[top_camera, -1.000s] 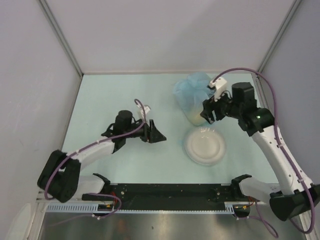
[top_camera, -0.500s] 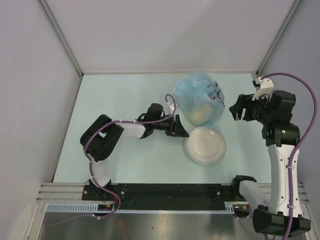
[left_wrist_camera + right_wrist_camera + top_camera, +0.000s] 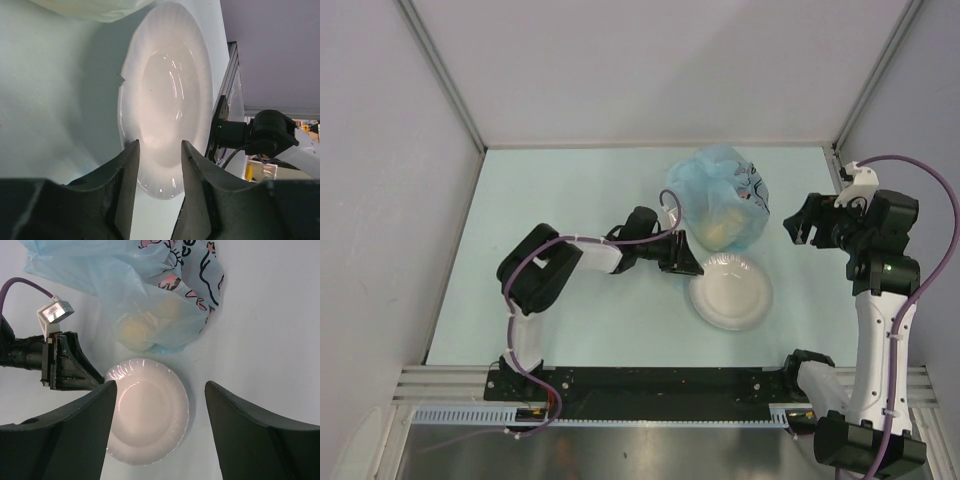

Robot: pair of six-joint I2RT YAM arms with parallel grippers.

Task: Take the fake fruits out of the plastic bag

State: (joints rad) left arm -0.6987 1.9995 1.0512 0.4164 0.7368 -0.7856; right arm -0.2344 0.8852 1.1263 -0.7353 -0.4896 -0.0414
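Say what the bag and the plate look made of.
Bag: seemingly thin plastic film; translucent blue, crinkled, with yellowish shapes showing through. Plate: probably glossy white plastic or foam, judging by the fluted rim and bright highlights; I cannot tell which.

Through the plastic bag [image 3: 150, 290] the fake fruits [image 3: 136, 329] show only as pale yellow blurs, so which ones they are cannot be told. The right wrist view cuts the bag off at its top edge. The left wrist view shows only a pale sliver of it there.
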